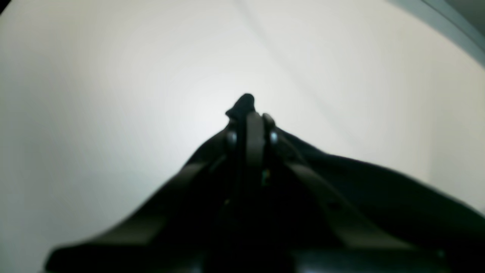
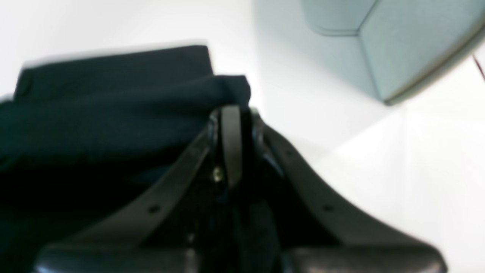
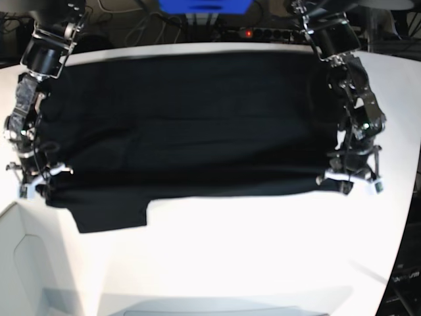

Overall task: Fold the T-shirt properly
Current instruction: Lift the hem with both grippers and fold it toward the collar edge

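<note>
The large black short-sleeved cloth T-shirt (image 3: 184, 125) lies spread across the far half of the white bench (image 3: 263, 250), reaching from one arm to the other. Its near edge runs roughly straight across the bench. At the base view's lower left a flap of cloth, apparently a sleeve, hangs nearer than the rest. No print or label shows in any view.

Left tool (image 1: 253, 113): fingers together, clamped on the T-shirt. In the left wrist view a small peak of black cloth stands out past the fingertips, and more cloth falls away to the right behind the fingers. In the base view this tool sits at the shirt's near corner on that view's right.

Right tool (image 2: 231, 110): fingers together, clamped on the T-shirt. In the right wrist view a fold of dark cloth is bunched at the fingertips and spreads to the left, with a second layer lying flat on the bench behind it. In the base view this tool sits at the shirt's near edge on that view's left.

A pale blue-grey angular object (image 2: 379, 41) shows at the upper right of the right wrist view, apart from the cloth; what it is cannot be told.
</note>
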